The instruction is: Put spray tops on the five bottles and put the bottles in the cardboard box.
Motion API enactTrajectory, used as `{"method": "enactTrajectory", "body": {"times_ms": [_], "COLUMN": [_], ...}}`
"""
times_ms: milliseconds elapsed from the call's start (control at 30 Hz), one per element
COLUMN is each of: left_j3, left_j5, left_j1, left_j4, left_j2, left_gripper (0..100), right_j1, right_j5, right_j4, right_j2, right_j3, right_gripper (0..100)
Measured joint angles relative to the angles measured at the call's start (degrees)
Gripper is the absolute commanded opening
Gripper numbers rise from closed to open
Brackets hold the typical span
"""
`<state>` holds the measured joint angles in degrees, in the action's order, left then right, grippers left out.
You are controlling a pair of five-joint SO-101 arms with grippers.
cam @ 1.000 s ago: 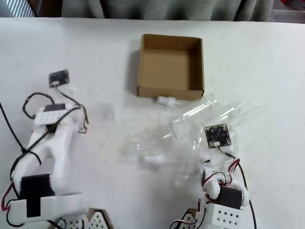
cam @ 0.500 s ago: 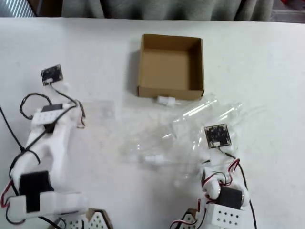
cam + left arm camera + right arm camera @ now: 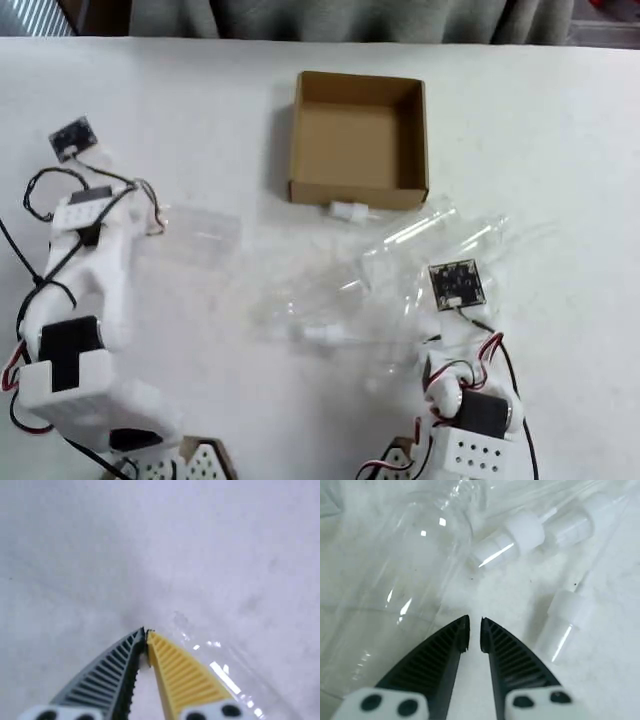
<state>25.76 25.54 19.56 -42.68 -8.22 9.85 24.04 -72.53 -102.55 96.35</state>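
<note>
The open cardboard box (image 3: 360,138) stands at the table's far middle, with nothing in it. Several clear bottles (image 3: 410,260) lie in a loose heap in front of it. One white spray top (image 3: 347,212) rests against the box's front wall and another (image 3: 320,335) lies nearer. A single clear bottle (image 3: 195,232) lies just right of the left arm (image 3: 95,260). My left gripper (image 3: 146,632) is shut with nothing in it, low over bare table, and the bottle (image 3: 225,672) is beside its yellow finger. My right gripper (image 3: 474,626) is slightly open and empty, in front of a bottle (image 3: 395,580) and white spray tops (image 3: 512,539) (image 3: 565,622).
The white table (image 3: 560,150) has free room along the right side and behind the box. Loose wires hang from the left arm. The right arm (image 3: 465,405) sits folded at the near edge. A curtain runs along the far side.
The left arm has swung left and away from the lone bottle, which now lies uncovered. The right arm and the heap of bottles have not moved.
</note>
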Motion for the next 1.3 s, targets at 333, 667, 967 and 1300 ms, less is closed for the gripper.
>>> {"method": "enactTrajectory", "body": {"times_ms": [333,667,967,1300], "left_j3": [-0.09,-0.09,-0.09,-1.32], "left_j5": [2.64,3.08,3.08,14.77], "left_j1": [-4.48,-10.99,-12.57,-12.57], "left_j4": [-0.26,-0.09,1.67,-1.76], "left_j2": [0.00,0.00,0.09,7.56], "left_gripper": [2,2,20,28], "right_j1": [0.00,0.00,0.00,0.00], "right_j5": [0.00,0.00,0.00,0.00], "right_j4": [0.00,0.00,0.00,0.00], "right_j2": [0.00,0.00,0.00,0.00], "right_j3": [0.00,0.00,0.00,0.00], "right_gripper": [2.7,2.7,2.7,2.7]}}
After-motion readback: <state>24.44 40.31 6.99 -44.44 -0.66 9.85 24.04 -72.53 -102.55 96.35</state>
